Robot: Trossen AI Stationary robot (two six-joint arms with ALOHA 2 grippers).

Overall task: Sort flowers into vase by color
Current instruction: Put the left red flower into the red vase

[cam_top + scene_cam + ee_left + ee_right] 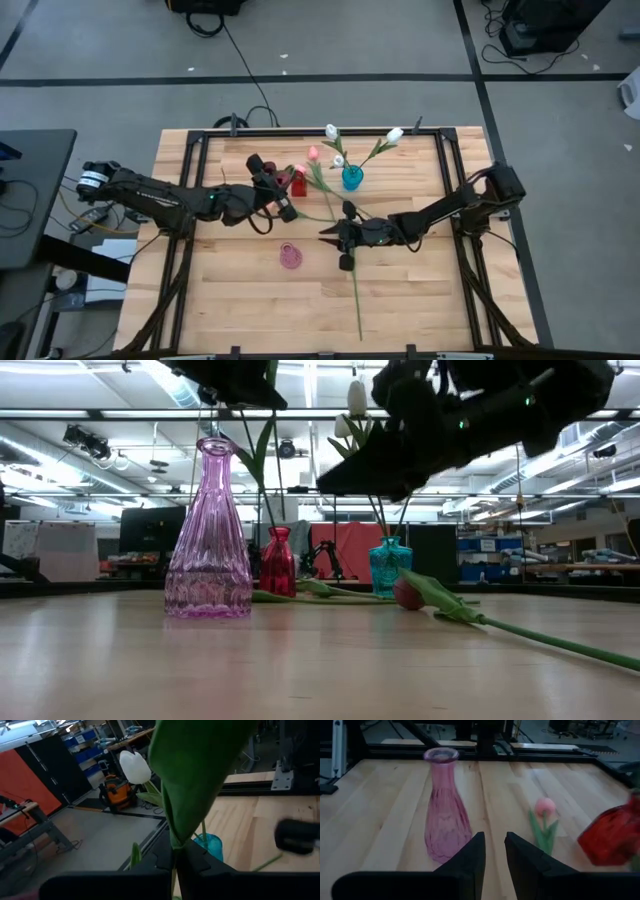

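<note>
My left gripper [289, 209] [176, 862] is over the table's middle beside the red vase [297, 183] [277, 560], shut on a tulip stem with a broad green leaf [195, 770]. Pink tulip heads [313, 153] [545, 806] show by the red vase. The teal vase [352, 178] [212, 845] holds white tulips [395, 134] [135, 766]. A maroon tulip [346, 262] [407, 593] lies flat on the table. My right gripper [326, 236] [494, 850] hovers open and empty, facing the empty pink vase [290, 256] [445, 810]. My left gripper pinches the tulip's thin stem [174, 851] between its two fingers, just below the leaf. The stem is lifted, and in the low view it slopes down from the gripper to the red vase's mouth [270, 525]. Whether its lower end is inside the vase I cannot tell.
More green stems and leaves [310, 590] lie on the table between the red and teal vases. A black frame [190, 200] runs along the table's left, right and far sides. Bare wood [250, 310] lies toward the near edge.
</note>
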